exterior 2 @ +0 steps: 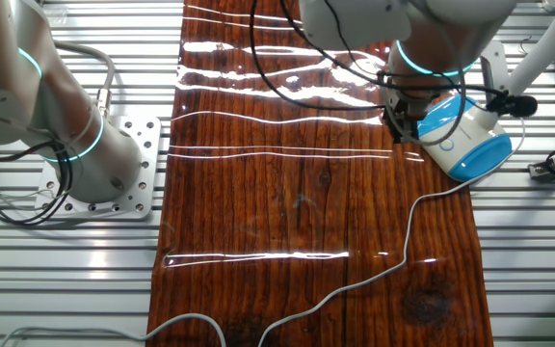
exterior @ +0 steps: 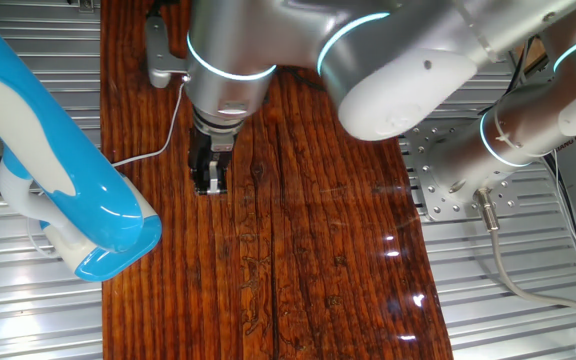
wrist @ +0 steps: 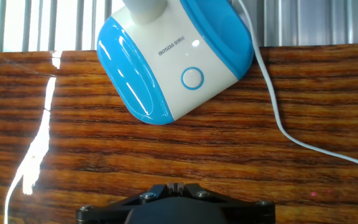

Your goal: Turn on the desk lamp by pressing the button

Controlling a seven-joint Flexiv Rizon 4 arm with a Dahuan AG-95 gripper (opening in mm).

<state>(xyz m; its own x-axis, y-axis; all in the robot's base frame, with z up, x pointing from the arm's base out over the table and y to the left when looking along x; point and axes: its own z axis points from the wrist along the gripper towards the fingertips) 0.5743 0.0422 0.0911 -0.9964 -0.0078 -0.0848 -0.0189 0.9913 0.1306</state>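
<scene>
Desk lamp point(wrist: 166, 56): blue and white glossy plastic, its base resting on the wooden table point(exterior 2: 287, 193) at the table's edge, partly over the ribbed metal surface point(exterior: 28, 300) alongside. In the hand view the base shows a white top face framed in blue, with grey lettering and a round button point(wrist: 192, 79) ringed in blue near the middle. In one fixed view the lamp's long blue and white body point(exterior: 48, 130) slants across the left of the picture, close to the camera.

Cord point(exterior 2: 393, 260): thin, white, leaving the lamp's base and trailing in loose curves along the table away from the lamp.

Gripper point(exterior: 209, 172): black, on a silver arm point(exterior: 398, 70) with glowing cyan rings, pointing down at the table near the lamp's base. In the other fixed view it stands just beside the base; whether it touches the lamp cannot be told. In the hand view the button lies ahead of the gripper, apart from it. Fingers: tips appear pressed together at the bottom edge of the hand view, holding nothing.

Metal mounting plate point(exterior 2: 128, 164): bolted beside the table, on the side opposite the lamp, carrying the arm's foot.
</scene>
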